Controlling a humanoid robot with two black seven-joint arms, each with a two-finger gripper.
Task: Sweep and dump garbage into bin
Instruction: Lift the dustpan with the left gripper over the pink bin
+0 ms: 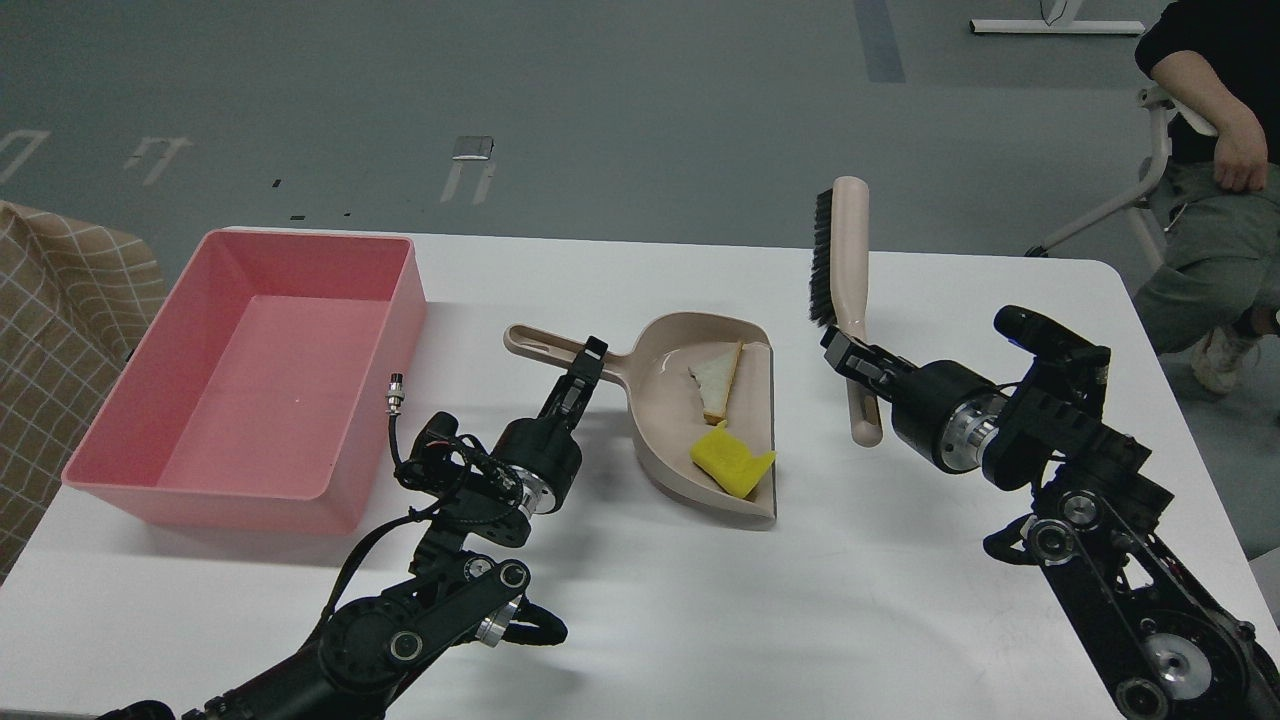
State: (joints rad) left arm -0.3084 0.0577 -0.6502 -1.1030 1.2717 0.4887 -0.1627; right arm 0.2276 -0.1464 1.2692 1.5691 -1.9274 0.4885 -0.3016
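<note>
The beige dustpan [672,395] lies mid-table, its handle pointing left. Inside it lie the garbage: the white bread half-slice [718,378] and the yellow sponge [733,461], near the pan's open right lip. My left gripper [586,366] is shut on the dustpan handle. My right gripper [846,354] is shut on the beige brush [840,270], holding it raised and upright to the right of the dustpan, black bristles facing left. The pink bin [268,375] stands at the table's left and holds nothing.
The white table [950,300] has its right edge close behind my right arm. A seated person [1205,160] is off the far right corner. A checked cloth [60,330] hangs left of the bin.
</note>
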